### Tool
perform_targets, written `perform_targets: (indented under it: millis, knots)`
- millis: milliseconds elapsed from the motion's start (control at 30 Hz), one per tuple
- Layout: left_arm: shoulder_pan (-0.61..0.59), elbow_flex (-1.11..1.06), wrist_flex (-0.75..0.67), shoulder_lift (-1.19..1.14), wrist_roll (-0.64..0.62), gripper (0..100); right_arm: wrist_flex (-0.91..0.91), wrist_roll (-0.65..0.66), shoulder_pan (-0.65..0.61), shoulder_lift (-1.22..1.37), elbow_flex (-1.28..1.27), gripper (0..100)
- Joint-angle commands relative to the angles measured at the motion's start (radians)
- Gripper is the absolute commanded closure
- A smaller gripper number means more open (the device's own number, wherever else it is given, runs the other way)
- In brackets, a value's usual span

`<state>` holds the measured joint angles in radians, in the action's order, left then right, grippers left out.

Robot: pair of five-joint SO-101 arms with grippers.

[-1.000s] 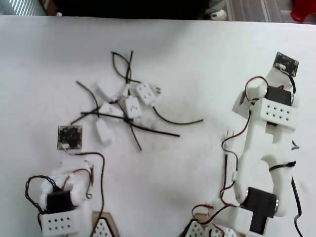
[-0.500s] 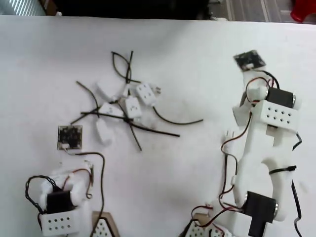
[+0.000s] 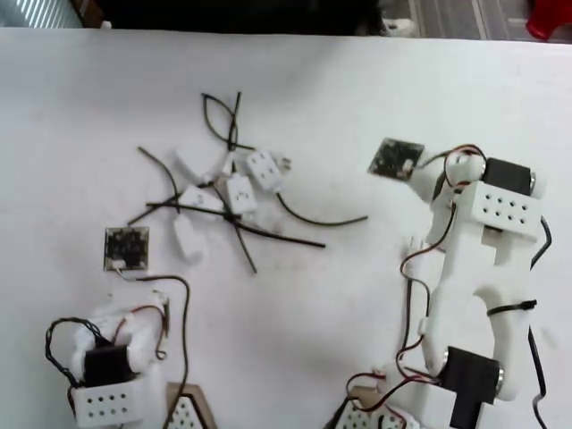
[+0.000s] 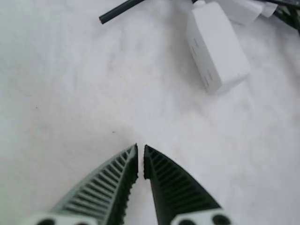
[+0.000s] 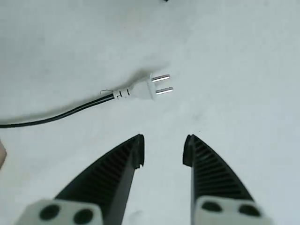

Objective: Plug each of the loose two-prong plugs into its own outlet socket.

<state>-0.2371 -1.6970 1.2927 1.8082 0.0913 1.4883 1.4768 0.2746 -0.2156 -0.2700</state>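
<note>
Near-left corner: left arm (image 3: 105, 380) seen folded low and compact. On it, left gripper (image 4: 140, 148) is pointed downward, ridged jaws brought almost together, nothing held. Right side: right arm (image 3: 474, 268) seen stretched forward, wrist turned inward toward centre. On it, right gripper (image 5: 163, 139) is angled downward, jaws parted, nothing held.
</note>
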Motion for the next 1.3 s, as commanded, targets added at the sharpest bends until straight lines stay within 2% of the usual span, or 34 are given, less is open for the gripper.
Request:
perform_targets:
  millis: [0,167,233,333,633,833,1133,1267]
  knots:
    - [0.015,0.003,-0.009,0.004,0.009,95,0.028,0.118,0.004,-0.033,0.017,82.8]
    - [0.015,0.003,-0.009,0.004,0.009,95,0.054,0.187,0.004,-0.031,0.003,69.8]
    - [0.015,0.003,-0.009,0.004,0.009,95,0.050,0.256,0.004,-0.031,-0.044,66.9]
    - [0.015,0.003,-0.009,0.004,0.009,95,0.047,0.382,-0.007,-0.031,-0.114,66.5]
    - [0.015,0.003,-0.009,0.004,0.009,95,-0.002,0.393,-0.090,-0.018,-0.146,66.5]
    - [0.015,0.003,-0.009,0.004,0.009,95,-0.130,0.222,-0.076,0.151,-0.141,66.5]
    - [0.015,0.003,-0.009,0.004,0.009,95,-0.134,-0.163,-0.079,0.200,-0.146,66.5]
    - [0.015,0.003,-0.009,0.004,0.009,95,-0.137,-0.293,-0.079,0.223,-0.144,66.5]
